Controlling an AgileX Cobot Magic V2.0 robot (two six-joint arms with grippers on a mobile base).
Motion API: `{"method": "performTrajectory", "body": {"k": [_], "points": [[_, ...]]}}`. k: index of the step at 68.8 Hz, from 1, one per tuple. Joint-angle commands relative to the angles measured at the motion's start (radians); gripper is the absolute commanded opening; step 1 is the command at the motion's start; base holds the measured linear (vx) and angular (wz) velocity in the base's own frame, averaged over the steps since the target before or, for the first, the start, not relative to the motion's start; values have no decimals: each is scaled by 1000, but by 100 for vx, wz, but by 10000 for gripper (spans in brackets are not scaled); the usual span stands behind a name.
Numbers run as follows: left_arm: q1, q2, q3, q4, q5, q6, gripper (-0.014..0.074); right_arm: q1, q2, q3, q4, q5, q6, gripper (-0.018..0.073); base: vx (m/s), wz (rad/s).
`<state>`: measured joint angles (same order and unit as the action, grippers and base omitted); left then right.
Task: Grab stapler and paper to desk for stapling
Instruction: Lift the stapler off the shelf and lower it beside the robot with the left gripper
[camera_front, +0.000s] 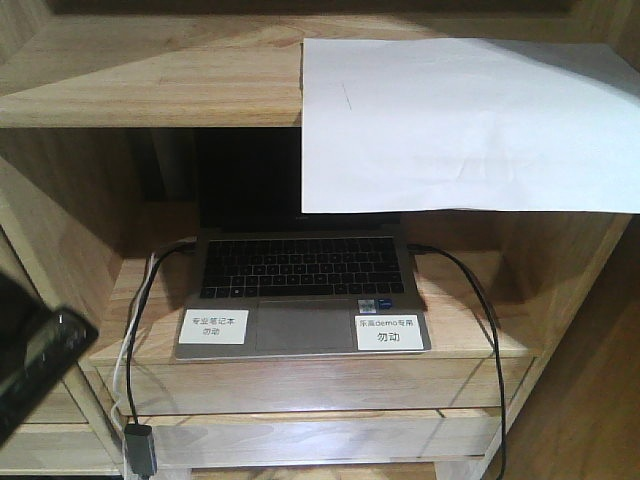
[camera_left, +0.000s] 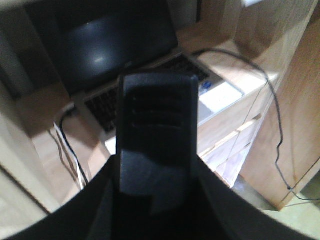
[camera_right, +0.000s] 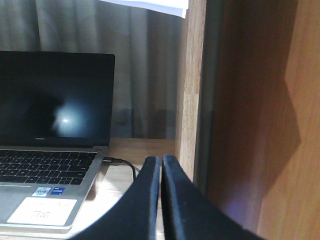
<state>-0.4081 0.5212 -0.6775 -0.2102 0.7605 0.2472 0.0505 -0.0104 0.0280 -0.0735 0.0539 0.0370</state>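
Paper (camera_front: 460, 120) overhangs its shelf (camera_front: 150, 100), upper right; snatching may crease it. Right gripper (camera_right: 161, 160) pinched together, empty; left gripper (camera_left: 156, 125) too blurred to tell.

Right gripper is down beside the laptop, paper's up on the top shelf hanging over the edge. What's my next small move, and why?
Probably open the right gripper and lift it toward the overhanging edge of the paper. Its fingers are pressed together with nothing between, and the paper lies on the top shelf above it, its front edge hanging free over the laptop.
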Motion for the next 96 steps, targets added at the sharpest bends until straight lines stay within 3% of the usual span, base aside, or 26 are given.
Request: {"method": "performTrajectory", "body": {"k": [1, 11, 85, 91, 96], "points": [[-2, -61, 52, -24, -189, -1, -7, 0, -16, 3, -4, -70, -10, -9, 0, 0], [-2, -119, 117, -24, -220, -2, -7, 0, -16, 3, -4, -70, -10, -9, 0, 0], [-2, -128, 117, -23, -183, -4, -7, 0, -15, 3, -5, -60, -10, -9, 0, 0], [-2, -128, 117, -23, -183, -4, -7, 1, -15, 3, 42, -86, 123, -9, 0, 0], [-2, -128, 117, -23, -183, -4, -7, 1, -15, 3, 45, -119, 358, -9, 0, 0]]}}
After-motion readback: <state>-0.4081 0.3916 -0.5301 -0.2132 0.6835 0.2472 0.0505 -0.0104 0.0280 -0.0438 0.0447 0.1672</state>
